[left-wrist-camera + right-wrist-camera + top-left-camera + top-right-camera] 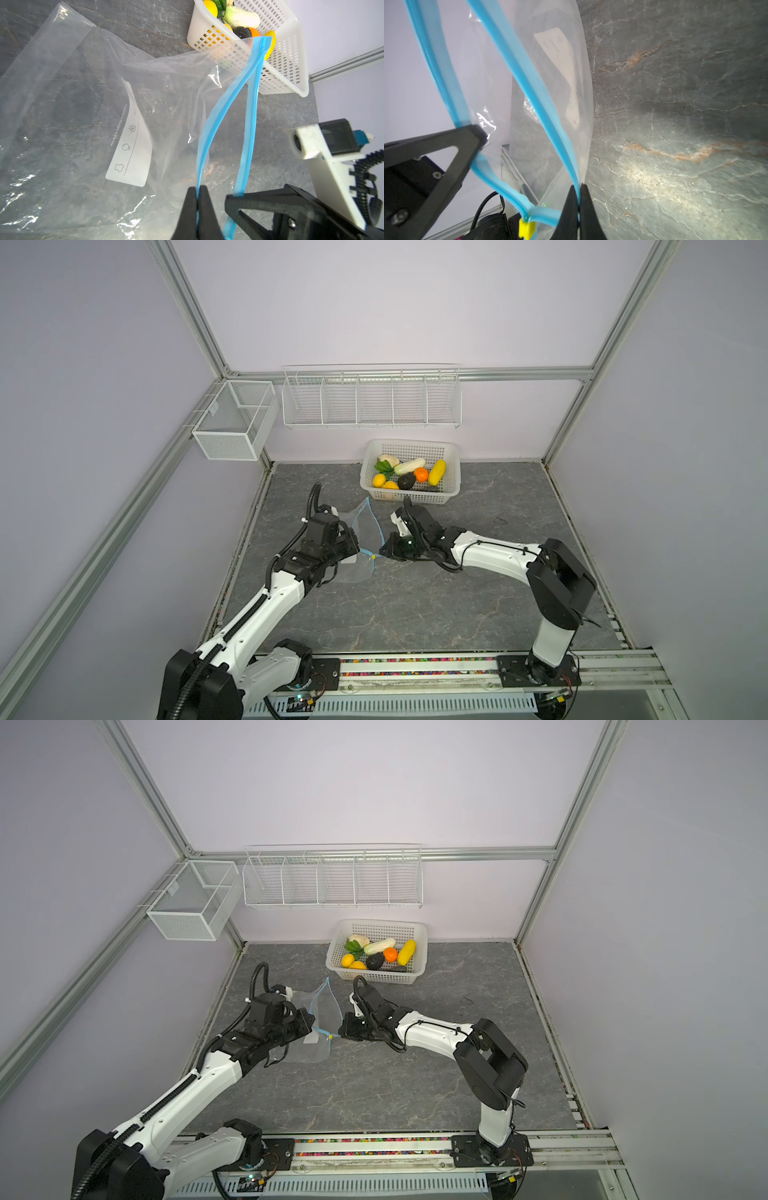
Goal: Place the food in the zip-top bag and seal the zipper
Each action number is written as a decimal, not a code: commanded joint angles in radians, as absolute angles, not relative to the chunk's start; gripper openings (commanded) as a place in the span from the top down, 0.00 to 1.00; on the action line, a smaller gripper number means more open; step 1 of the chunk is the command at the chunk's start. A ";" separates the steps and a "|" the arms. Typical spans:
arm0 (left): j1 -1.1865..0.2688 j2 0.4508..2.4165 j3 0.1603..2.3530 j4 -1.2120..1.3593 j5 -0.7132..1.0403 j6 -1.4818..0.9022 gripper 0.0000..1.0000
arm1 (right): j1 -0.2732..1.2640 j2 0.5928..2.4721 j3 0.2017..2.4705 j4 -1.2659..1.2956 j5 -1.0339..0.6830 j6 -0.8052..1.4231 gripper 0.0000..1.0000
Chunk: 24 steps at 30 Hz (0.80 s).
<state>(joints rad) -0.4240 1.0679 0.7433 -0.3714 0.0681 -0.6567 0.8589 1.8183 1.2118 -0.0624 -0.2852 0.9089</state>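
While both top views show the zip-top bag (365, 531) held up between the arms over the desk (415, 605), we read the grips from the wrist views. The left gripper (197, 192) is pressed together on one lip of the zipper (218, 118). The right gripper (579, 188) pinches the other lip, and the mouth is parted. The right wrist view resolves the yellow slider (526, 227) at the zipper's end; the left wrist view resolves the printed white label (133, 145). The food (409, 475) lies in the basket (453, 466), at 1 o'clock from the bag.
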 commanded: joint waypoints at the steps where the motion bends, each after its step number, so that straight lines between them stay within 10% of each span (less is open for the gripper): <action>1: -0.404 1.040 0.738 -0.402 0.034 -0.633 1.00 | 0.849 1.832 1.196 -0.091 -0.274 0.917 0.93; 8: -0.402 1.060 0.745 -0.386 0.086 -0.650 1.00 | 0.869 1.829 1.242 -0.094 -0.289 0.893 0.93; 16: -0.402 1.102 0.782 -0.433 0.092 -0.661 1.00 | 0.849 1.771 1.299 -0.105 -0.322 0.863 0.59; 24: -0.402 1.184 0.871 -0.461 0.105 -0.666 1.00 | 0.770 1.714 1.393 -0.270 -0.289 0.693 0.53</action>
<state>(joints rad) -0.4061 1.1660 0.8280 -0.4377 0.1024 -0.6563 0.8009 1.7641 1.3422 -0.1555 -0.3386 0.7982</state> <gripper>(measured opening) 0.047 0.470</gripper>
